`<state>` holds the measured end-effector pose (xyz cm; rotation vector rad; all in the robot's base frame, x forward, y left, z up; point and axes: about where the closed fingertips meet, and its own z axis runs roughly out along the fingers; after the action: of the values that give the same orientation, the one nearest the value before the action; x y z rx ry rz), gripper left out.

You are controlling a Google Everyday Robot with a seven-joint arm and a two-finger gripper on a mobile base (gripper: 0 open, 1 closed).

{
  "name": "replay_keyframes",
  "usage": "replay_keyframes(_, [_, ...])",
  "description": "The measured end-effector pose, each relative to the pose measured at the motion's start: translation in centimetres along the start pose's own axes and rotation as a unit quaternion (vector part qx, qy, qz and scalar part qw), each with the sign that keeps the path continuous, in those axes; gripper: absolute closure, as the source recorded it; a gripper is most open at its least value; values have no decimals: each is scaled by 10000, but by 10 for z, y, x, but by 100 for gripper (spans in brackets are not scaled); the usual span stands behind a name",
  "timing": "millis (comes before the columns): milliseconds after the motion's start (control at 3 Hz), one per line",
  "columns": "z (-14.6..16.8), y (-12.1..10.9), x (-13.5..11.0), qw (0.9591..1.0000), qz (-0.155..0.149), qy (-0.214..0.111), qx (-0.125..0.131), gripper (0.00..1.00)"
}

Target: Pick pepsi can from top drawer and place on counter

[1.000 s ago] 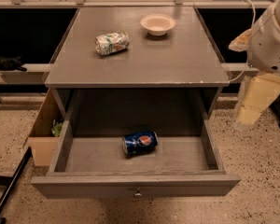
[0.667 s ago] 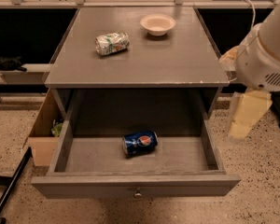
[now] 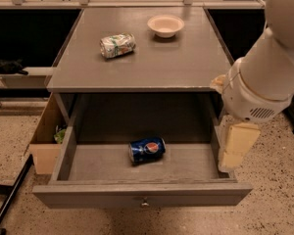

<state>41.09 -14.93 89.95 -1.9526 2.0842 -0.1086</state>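
High front view, angled down at cabinet (image 3: 161, 65), pincer (image 3: 236, 148) at right

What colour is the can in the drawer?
Pepsi can: dark blue, red-white-blue logo, camera view. Tool hangs at right wall of top drawer.

Pepsi can (image 3: 147, 150): dark blue, round logo facing up, on its side, mid-floor of top drawer (image 3: 88, 196). Drawer: grey, pulled fully open, small knob on front. Counter (image 3: 176, 62): flat grey top above. Gripper (image 3: 231, 159): over drawer's right wall, apart from can
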Motion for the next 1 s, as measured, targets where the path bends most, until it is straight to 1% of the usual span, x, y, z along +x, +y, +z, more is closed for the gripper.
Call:
replay_keyframes(333, [-7,5,-5,9997,-190,8,120,0])
replay_keyframes(667, [19,-4,-18,9994,-324,131,-80,0])
replay_keyframes(1000, [44,-11,-22,9990,-280,225,-257,0])
